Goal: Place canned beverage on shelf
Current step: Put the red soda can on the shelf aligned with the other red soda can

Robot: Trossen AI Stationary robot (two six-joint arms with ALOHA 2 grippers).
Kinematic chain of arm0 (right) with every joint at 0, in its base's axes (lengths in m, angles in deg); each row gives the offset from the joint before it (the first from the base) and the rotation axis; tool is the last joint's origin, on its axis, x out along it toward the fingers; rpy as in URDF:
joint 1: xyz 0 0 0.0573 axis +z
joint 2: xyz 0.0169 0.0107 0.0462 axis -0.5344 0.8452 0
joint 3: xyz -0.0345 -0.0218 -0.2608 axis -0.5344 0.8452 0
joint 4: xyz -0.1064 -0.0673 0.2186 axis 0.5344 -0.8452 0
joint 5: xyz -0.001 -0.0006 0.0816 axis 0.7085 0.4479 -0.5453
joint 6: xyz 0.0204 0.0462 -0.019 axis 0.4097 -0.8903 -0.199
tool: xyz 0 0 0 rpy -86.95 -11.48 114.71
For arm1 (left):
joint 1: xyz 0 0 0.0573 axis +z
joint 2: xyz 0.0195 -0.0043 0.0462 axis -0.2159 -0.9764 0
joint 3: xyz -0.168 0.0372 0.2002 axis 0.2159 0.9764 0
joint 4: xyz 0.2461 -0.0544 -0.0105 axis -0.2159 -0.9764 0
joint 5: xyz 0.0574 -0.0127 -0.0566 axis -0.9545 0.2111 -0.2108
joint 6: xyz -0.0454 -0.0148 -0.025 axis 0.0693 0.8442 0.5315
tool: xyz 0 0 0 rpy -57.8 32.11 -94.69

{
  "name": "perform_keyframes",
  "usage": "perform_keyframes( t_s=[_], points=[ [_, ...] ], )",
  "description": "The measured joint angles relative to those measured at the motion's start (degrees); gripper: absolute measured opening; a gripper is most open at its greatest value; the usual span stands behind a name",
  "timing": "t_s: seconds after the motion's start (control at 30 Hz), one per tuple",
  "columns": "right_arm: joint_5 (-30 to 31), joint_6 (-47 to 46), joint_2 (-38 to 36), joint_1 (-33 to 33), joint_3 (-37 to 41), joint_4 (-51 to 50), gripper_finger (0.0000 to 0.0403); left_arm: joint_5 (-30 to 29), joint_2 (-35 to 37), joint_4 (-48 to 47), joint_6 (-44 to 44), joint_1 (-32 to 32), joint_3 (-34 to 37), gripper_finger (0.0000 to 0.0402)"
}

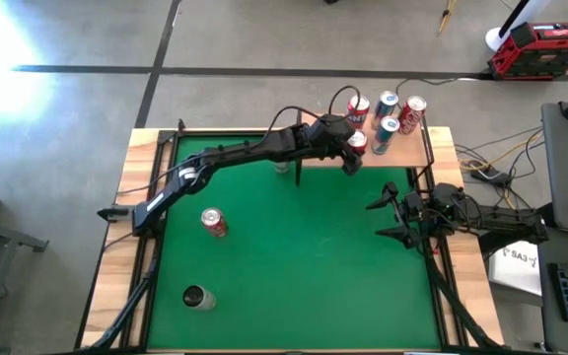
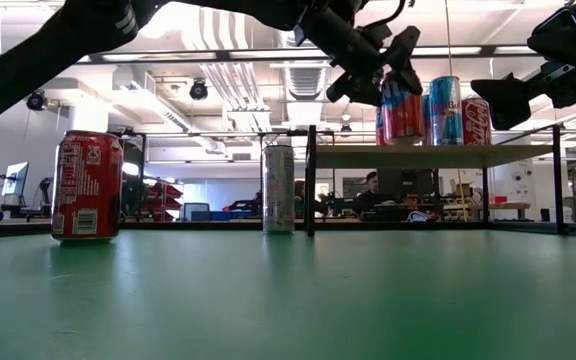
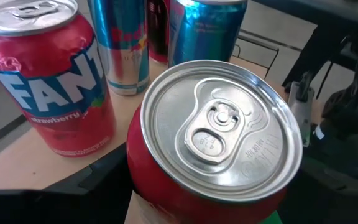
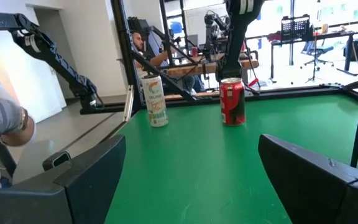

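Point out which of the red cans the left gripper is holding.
The red can at the shelf's front edge, clamped in the left gripper. The other red cans stand free: two on the shelf, one on the green mat.
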Motion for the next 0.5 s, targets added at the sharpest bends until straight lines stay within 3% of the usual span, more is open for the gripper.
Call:
perform_keyframes(
  t_s=[0.5],
  points=[
    [0.0,0.0,0.0,0.0,0.0,0.0,0.0359,1.8,0.0,-0.9,-2.3,1.2,0.0,0.0291]
  ],
)
